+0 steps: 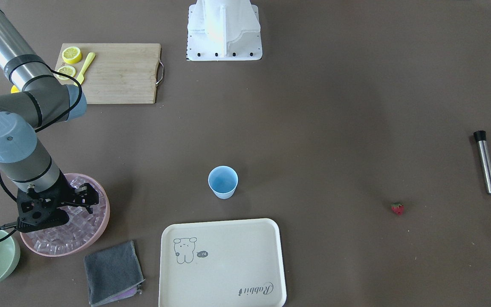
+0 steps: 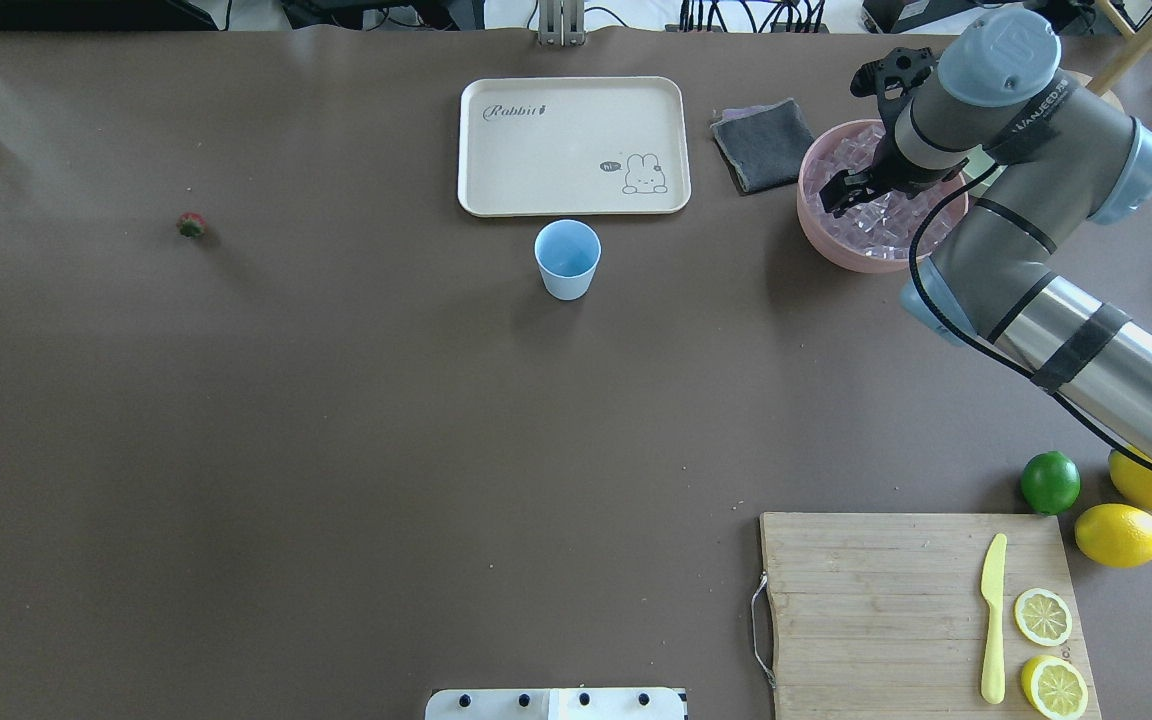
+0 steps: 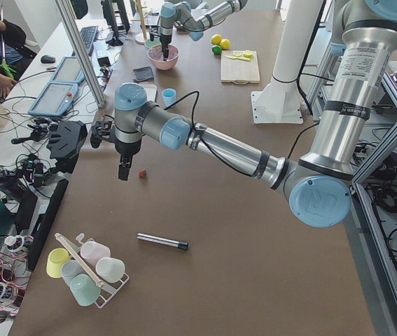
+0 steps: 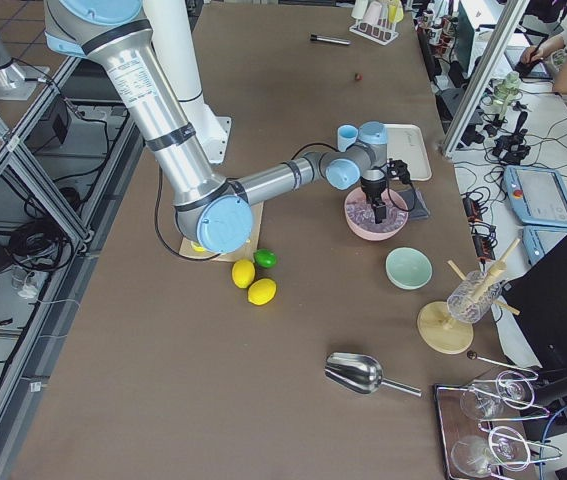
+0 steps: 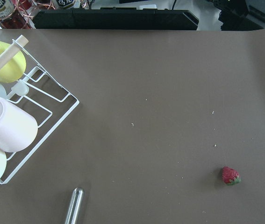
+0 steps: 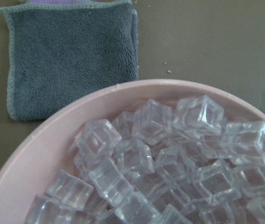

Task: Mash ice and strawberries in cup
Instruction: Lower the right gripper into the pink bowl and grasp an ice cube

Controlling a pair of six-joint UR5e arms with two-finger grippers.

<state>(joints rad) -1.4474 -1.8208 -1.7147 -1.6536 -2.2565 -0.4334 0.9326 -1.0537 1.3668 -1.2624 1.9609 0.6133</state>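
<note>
Overhead exterior: right tool (image 2: 839, 198) hangs point-down over the pink bowl (image 2: 841, 252). Its fingers look spread, with the tips low over the ice (image 2: 876, 215); contact cannot be judged. In the right wrist view the clear cubes are heaped directly beneath this tool, and a grey cloth (image 6: 71, 56) lies on the tabletop just past the bowl's rim. The cup (image 2: 567, 258) stands upright, well apart from this tool toward the left arm's side, just beside a cream tray (image 2: 556, 150). The left tool (image 3: 123, 175) shows only in the side view, held above the tabletop; spread or pressed together, cannot tell. The strawberry (image 3: 142, 173) lies on the tabletop near it, not touching.
</note>
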